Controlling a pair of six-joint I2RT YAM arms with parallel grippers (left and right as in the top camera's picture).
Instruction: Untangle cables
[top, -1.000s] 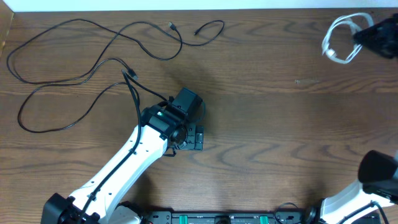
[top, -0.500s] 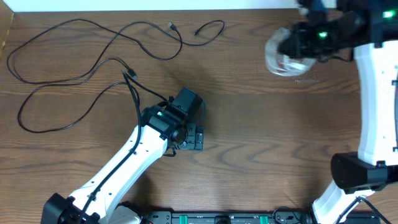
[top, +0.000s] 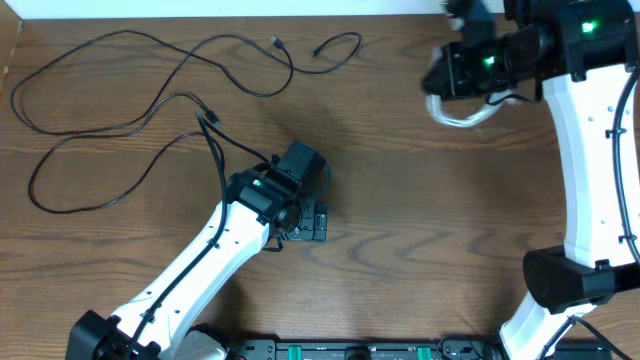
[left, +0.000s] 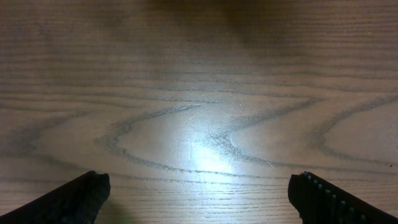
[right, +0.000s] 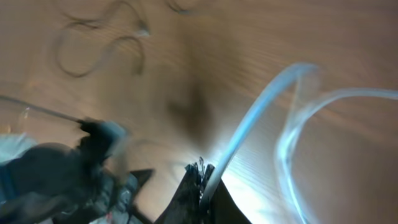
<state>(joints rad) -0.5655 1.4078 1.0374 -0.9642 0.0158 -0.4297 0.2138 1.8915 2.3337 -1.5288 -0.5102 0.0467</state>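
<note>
Two risks: my right tool (top: 450, 80), pinched shut on the white cable (top: 458, 118) at upper right, could let its loose loops slip. Carried toward the black cables (top: 150, 110) at upper left, they'd retangle. My left tool (top: 312, 222) gapes wide over the counter (top: 420, 230), mid-frame.

Blk cables (top: 180, 95) left, white cable (top: 455, 115) right
</note>
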